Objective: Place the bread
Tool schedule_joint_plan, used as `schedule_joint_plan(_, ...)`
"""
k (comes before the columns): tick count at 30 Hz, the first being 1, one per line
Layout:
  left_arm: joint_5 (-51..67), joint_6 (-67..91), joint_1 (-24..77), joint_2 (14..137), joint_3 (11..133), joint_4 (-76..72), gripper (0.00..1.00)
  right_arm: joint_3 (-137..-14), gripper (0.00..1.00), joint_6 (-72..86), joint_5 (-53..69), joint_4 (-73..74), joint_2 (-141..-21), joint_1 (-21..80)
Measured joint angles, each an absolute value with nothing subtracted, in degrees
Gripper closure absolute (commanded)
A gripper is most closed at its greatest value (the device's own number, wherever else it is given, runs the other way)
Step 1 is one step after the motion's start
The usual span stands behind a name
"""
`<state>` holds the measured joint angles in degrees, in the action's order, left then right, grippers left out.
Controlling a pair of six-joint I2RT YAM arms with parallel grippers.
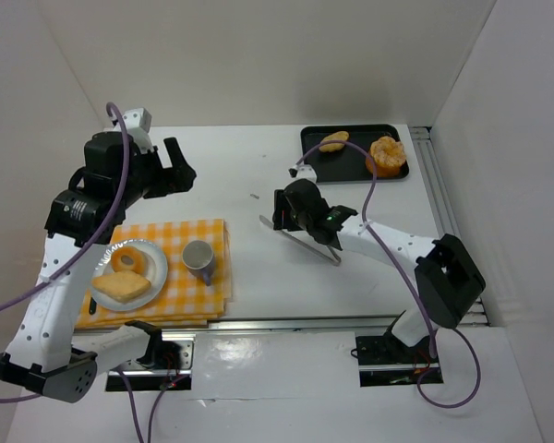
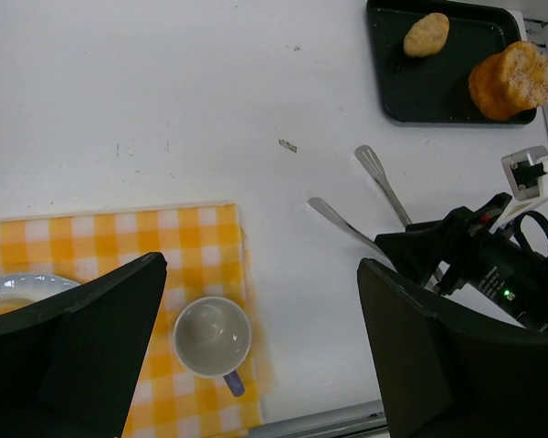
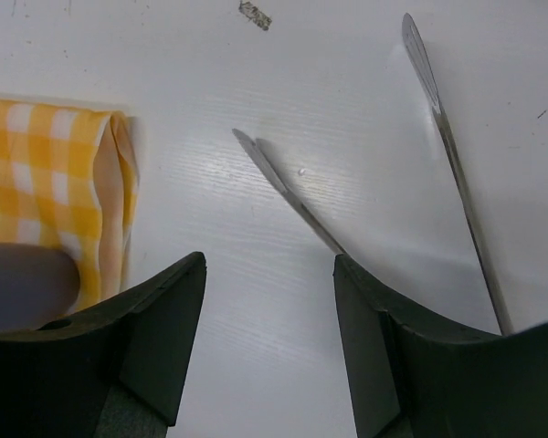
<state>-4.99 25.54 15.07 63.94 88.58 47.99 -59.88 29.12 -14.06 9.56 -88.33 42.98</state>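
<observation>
Two breads lie on a black tray (image 1: 355,164) at the back right: a small oval roll (image 1: 333,141) and a big orange bun (image 1: 387,154). They also show in the left wrist view, the roll (image 2: 426,34) and the bun (image 2: 511,79). A white plate (image 1: 157,265) on a yellow checked cloth (image 1: 180,291) holds a ring-shaped bread (image 1: 127,260) and a slice (image 1: 122,286). My left gripper (image 1: 178,168) is open and empty, high above the table behind the cloth. My right gripper (image 1: 282,210) is open and empty, low over metal tongs (image 1: 305,242) that lie on the table.
A grey cup (image 1: 199,257) with a purple handle stands on the cloth right of the plate; it also shows in the left wrist view (image 2: 212,336). The tongs' two arms (image 3: 288,192) spread on the white table ahead of my right fingers. White walls enclose the table.
</observation>
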Motion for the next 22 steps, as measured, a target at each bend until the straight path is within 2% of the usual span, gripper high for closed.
schedule_joint_plan(3,-4.8,25.5,15.1,63.3,88.2,47.9,0.01,-59.9,0.24,29.1,-14.0,9.2,-88.3,42.4)
schedule_joint_plan(4,-4.6,25.5,15.1,63.1,88.0,47.9,0.01,-59.9,0.06,29.1,-14.0,9.2,-88.3,42.0)
schedule_joint_plan(5,-4.4,25.5,15.1,62.9,87.7,48.0,0.01,-59.9,0.00,29.3,-14.4,9.5,-88.3,41.6)
schedule_joint_plan(15,-1.7,25.5,15.1,62.7,82.2,46.9,0.01,-61.2,0.00,35.9,-26.3,20.9,-88.3,26.7)
schedule_joint_plan(22,-0.4,25.5,15.1,62.8,81.6,45.8,0.01,-56.5,0.00,37.3,-27.2,24.0,-86.2,20.9)
